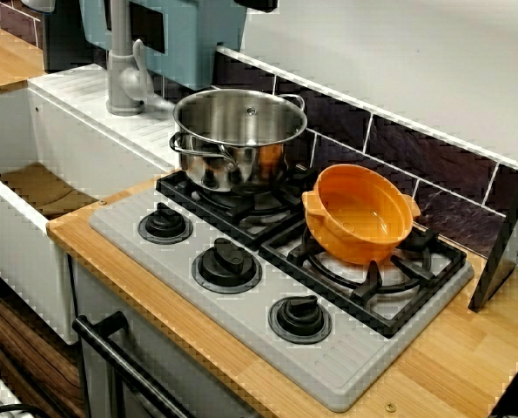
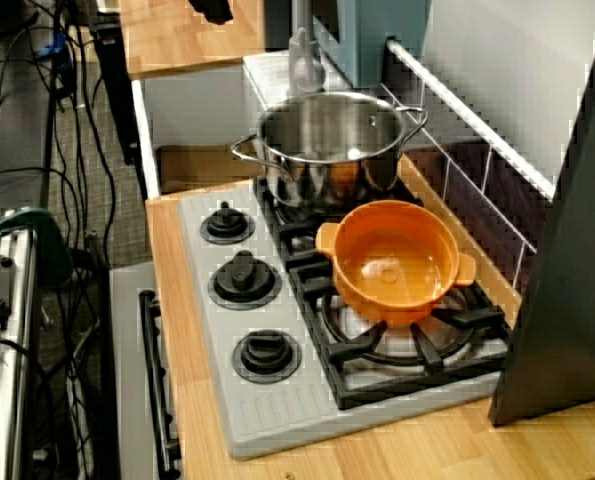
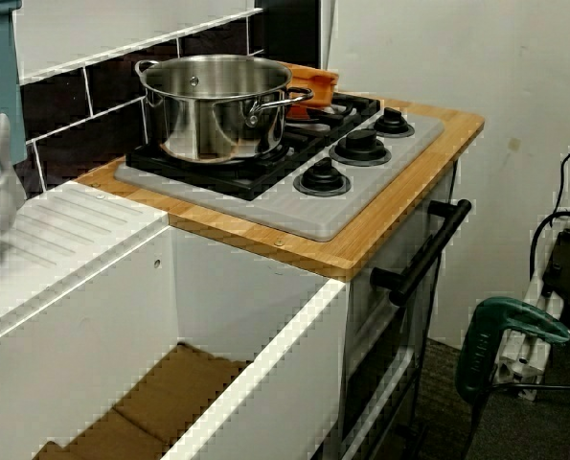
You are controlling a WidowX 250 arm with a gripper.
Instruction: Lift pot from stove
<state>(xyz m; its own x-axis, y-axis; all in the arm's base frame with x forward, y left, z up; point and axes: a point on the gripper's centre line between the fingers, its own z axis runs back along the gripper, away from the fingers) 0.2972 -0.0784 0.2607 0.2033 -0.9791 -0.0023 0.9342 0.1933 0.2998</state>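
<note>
Light wooden surface (image 1: pixel 454 366), butting against a dark tiled wall at the back. Set into it, a grey stove (image 1: pixel 241 300) with two black burner grates and three round black knobs in a row along the front. On one grate, a steel pot (image 1: pixel 239 135); on the other, tilted, an orange pot (image 1: pixel 360 212). Beside the stove, a white sink (image 3: pixel 93 316).
</note>
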